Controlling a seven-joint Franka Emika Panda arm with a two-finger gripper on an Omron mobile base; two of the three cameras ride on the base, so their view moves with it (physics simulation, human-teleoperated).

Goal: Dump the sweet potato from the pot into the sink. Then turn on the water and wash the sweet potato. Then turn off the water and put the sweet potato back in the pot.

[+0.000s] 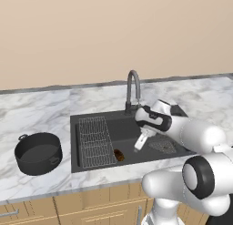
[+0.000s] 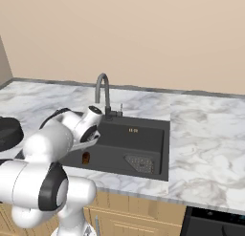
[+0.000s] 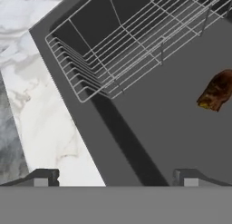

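Marble countertop [image 1: 41, 110] runs along a plain beige wall, with wooden cabinet fronts [image 1: 68, 210] below its near edge. Set into it is the dark grey sink [image 1: 132, 130], a gooseneck faucet [image 1: 133, 89] standing at its far rim and a wire grid rack [image 1: 94, 141] filling its left part. On the basin floor, just right of the rack near the front wall, lies the sweet potato [image 1: 119, 155]. Left of the sink, the dark pot [image 1: 38, 152] sits upright on the counter. Over the basin hangs the gripper [image 1: 140, 142], tilted down, fingers spread wide apart and holding nothing; the sweet potato lies apart from them. A drain strainer [image 1: 162, 146] sits at the basin's right.
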